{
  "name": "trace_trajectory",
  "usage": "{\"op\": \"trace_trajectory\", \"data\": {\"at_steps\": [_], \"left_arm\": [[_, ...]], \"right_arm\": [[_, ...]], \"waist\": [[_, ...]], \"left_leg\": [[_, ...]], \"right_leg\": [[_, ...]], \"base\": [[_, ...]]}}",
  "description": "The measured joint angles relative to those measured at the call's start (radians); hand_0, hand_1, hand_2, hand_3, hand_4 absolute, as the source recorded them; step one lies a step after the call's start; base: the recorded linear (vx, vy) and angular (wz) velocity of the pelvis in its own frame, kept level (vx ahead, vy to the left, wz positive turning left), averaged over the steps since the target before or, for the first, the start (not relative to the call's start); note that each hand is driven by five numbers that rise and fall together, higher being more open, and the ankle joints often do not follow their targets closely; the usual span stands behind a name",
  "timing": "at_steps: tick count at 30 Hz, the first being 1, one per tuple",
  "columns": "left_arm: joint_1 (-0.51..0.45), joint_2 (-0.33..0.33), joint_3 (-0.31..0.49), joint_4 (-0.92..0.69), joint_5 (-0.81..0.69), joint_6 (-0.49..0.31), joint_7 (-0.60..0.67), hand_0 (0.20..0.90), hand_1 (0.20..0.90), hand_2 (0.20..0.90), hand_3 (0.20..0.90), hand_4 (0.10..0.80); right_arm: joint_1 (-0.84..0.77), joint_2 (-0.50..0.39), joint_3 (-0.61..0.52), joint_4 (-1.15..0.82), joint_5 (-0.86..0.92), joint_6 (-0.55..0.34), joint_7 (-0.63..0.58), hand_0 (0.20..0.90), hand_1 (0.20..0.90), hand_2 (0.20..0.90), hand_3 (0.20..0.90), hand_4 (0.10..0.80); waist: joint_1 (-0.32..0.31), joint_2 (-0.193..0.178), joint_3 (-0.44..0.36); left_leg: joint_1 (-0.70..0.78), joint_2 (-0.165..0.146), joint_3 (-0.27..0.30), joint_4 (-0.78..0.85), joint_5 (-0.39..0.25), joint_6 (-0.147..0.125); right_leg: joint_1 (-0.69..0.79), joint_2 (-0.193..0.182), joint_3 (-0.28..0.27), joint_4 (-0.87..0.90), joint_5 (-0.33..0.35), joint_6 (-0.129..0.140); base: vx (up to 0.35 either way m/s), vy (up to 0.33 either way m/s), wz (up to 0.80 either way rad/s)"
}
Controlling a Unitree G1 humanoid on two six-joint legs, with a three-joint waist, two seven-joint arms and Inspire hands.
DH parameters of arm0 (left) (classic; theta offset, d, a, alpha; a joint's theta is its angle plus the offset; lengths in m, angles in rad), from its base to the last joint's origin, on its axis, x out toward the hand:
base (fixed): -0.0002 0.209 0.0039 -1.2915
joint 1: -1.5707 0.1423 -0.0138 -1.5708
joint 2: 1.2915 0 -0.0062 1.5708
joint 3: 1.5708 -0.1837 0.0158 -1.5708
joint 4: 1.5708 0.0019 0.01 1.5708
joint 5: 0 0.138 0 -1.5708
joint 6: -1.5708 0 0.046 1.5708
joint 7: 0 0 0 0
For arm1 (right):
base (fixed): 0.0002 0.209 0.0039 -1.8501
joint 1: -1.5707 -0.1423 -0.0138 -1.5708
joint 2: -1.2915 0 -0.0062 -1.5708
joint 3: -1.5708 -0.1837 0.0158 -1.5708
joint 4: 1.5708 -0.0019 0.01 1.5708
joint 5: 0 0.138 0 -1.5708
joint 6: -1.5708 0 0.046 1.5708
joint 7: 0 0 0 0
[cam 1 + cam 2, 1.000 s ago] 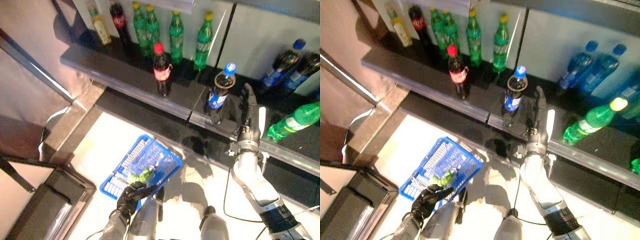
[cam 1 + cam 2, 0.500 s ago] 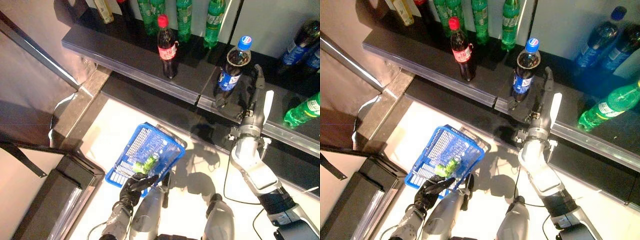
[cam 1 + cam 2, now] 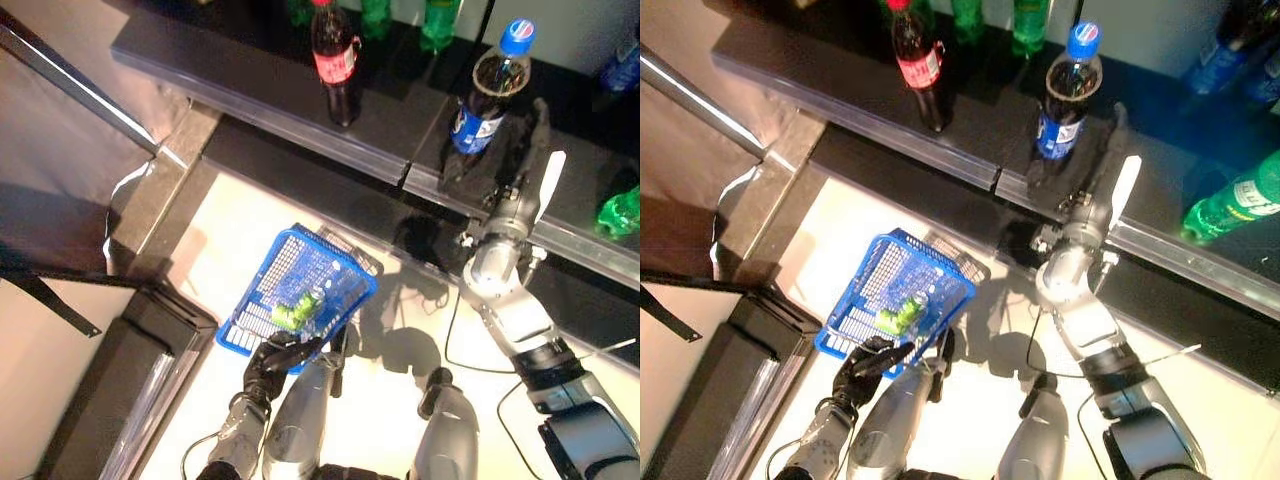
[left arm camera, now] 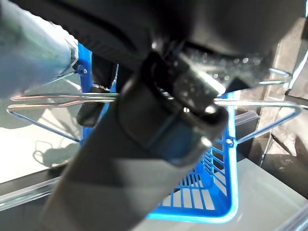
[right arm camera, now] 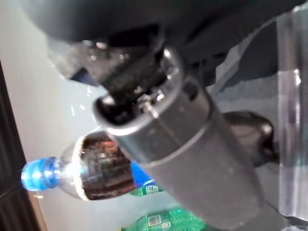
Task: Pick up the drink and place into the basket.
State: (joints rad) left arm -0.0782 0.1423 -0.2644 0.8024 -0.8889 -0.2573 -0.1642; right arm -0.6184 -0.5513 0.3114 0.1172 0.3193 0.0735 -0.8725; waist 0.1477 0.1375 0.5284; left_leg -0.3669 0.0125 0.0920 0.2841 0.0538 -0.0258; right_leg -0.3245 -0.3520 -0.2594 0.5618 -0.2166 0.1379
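Observation:
A dark cola bottle with a blue cap and blue label (image 3: 478,100) stands upright on the black shelf (image 3: 250,90). My right hand (image 3: 520,175) is right beside it on its right, fingers straight and open, white thumb cover away from the bottle. The right wrist view shows the same bottle (image 5: 96,178) just past the thumb (image 5: 192,159), not gripped. Low on the left, my left hand (image 3: 275,355) is curled round the wire handle (image 4: 48,98) of a blue plastic basket (image 3: 335,265). A green bottle (image 3: 297,310) lies inside the basket.
A red-capped cola bottle (image 3: 333,60) stands further left on the shelf. A green bottle (image 3: 1230,205) stands upright at the right. More green bottles stand along the shelf's back. A dark step and a metal rail (image 3: 80,90) border the left.
The whole picture has shifted, so the camera moved. My right hand stays open beside the blue-capped bottle. My left hand keeps hold of the basket handle.

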Motion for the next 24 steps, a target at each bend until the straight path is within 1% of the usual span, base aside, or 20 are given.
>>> {"op": "trace_trajectory", "data": {"at_steps": [8, 12, 16, 19, 20, 21, 22, 24], "left_arm": [[-0.012, 0.007, -0.004, -0.04, -0.023, 0.003, 0.003, 0.3, 0.3, 0.3, 0.2, 0.1], [-0.017, 0.012, -0.006, -0.04, -0.042, 0.008, 0.007, 0.3, 0.3, 0.3, 0.2, 0.1], [-0.021, 0.023, -0.006, -0.061, -0.045, 0.01, 0.023, 0.3, 0.3, 0.3, 0.2, 0.1], [-0.022, 0.03, -0.018, -0.072, -0.048, 0.011, 0.025, 0.3, 0.3, 0.3, 0.2, 0.1], [-0.023, 0.03, -0.019, -0.072, -0.048, 0.012, 0.025, 0.3, 0.3, 0.3, 0.2, 0.1], [-0.024, 0.03, -0.021, -0.073, -0.048, 0.014, 0.025, 0.3, 0.3, 0.3, 0.2, 0.1], [-0.025, 0.03, -0.021, -0.073, -0.049, 0.014, 0.024, 0.3, 0.3, 0.3, 0.2, 0.1], [-0.026, 0.031, -0.021, -0.078, -0.055, 0.014, 0.023, 0.3, 0.3, 0.3, 0.2, 0.1]], "right_arm": [[-0.138, 0.001, 0.002, 0.058, 0.016, 0.007, -0.004, 0.9, 0.9, 0.9, 0.9, 0.8], [-0.178, 0.003, 0.003, 0.107, 0.025, 0.007, -0.013, 0.9, 0.9, 0.9, 0.9, 0.8], [-0.23, 0.007, 0.0, 0.148, 0.118, -0.002, -0.036, 0.9, 0.9, 0.9, 0.9, 0.8], [-0.235, 0.007, 0.0, 0.152, 0.125, -0.006, -0.048, 0.9, 0.9, 0.9, 0.9, 0.8], [-0.235, 0.008, 0.0, 0.154, 0.125, -0.006, -0.051, 0.86, 0.86, 0.86, 0.853, 0.753], [-0.241, 0.007, 0.0, 0.172, 0.126, -0.011, -0.055, 0.347, 0.347, 0.347, 0.255, 0.155], [-0.251, 0.007, 0.0, 0.189, 0.127, -0.012, -0.06, 0.3, 0.3, 0.3, 0.2, 0.1], [-0.294, 0.006, -0.005, 0.245, 0.15, -0.013, -0.073, 0.3, 0.3, 0.3, 0.2, 0.1]], "waist": [[0.036, 0.0, 0.0], [0.045, -0.004, 0.002], [0.046, -0.011, 0.004], [0.052, -0.011, 0.004], [0.055, -0.011, 0.004], [0.06, -0.011, 0.004], [0.062, -0.011, 0.004], [0.069, -0.011, 0.004]], "left_leg": [[-0.073, 0.01, 0.0, 0.031, -0.001, 0.001], [-0.077, 0.01, -0.001, 0.034, -0.004, 0.001], [-0.1, 0.015, -0.003, 0.049, -0.006, 0.002], [-0.108, 0.016, -0.004, 0.051, -0.006, 0.002], [-0.108, 0.015, -0.004, 0.051, -0.007, 0.002], [-0.109, 0.016, -0.004, 0.052, -0.007, 0.002], [-0.109, 0.016, -0.004, 0.053, -0.007, 0.002], [-0.121, 0.019, -0.007, 0.059, -0.007, 0.002]], "right_leg": [[-0.067, 0.005, -0.001, 0.014, 0.003, -0.006], [-0.067, 0.005, 0.0, 0.012, 0.004, -0.006], [-0.081, 0.01, -0.004, 0.011, 0.009, -0.007], [-0.088, 0.01, -0.004, 0.01, 0.012, -0.008], [-0.088, 0.01, -0.004, 0.01, 0.012, -0.008], [-0.088, 0.011, -0.004, 0.01, 0.012, -0.009], [-0.089, 0.012, -0.004, 0.011, 0.013, -0.01], [-0.098, 0.015, -0.004, 0.011, 0.014, -0.014]], "base": [[0.0, 0.0, 0.0], [0.043, -0.008, 0.0], [0.039, -0.012, -0.01], [0.0, 0.0, 0.0], [0.0, 0.0, 0.0], [0.0, 0.0, 0.0], [0.0, 0.0, 0.0], [0.0, 0.0, 0.0]]}}
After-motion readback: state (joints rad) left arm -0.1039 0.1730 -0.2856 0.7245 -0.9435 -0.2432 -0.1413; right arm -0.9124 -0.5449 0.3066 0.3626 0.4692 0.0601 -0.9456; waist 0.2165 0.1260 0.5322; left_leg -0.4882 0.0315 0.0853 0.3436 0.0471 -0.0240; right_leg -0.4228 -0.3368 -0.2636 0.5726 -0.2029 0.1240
